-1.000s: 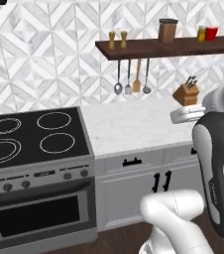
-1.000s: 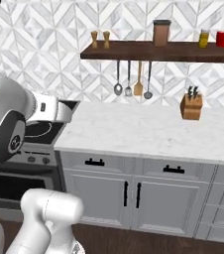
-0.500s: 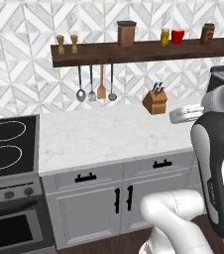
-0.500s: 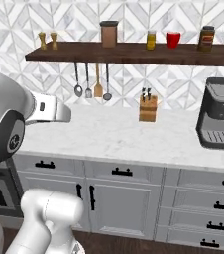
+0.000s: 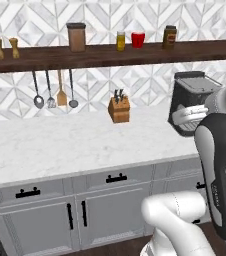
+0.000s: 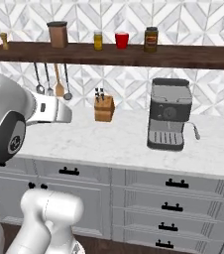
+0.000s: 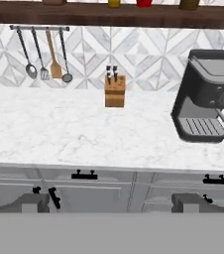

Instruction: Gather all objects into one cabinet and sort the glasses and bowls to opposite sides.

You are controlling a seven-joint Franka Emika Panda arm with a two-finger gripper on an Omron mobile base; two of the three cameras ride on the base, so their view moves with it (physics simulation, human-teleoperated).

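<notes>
One small red cup (image 5: 138,39) stands upright on the dark wooden shelf (image 5: 45,56), on its right half. Just left of it is a yellow jar (image 5: 120,41); to its right, apart from it, stands a dark jar (image 5: 169,36). Further left on the same shelf are one brown canister (image 5: 76,36) and, at the far left end, two small wooden shakers (image 5: 6,47).

Below the shelf, four utensils (image 5: 54,90) hang from a rail against the patterned wall. On the white marble counter (image 5: 60,145) sits one knife block (image 5: 119,108), near the wall, and one black coffee machine (image 6: 168,120) to its right, well apart from it. Grey drawers and doors with black handles (image 6: 169,206) run beneath the counter.

The gripper (image 7: 109,201) is held above counter height in front of the counter edge, its two fingertips (image 7: 34,202) standing wide apart with nothing between them.
</notes>
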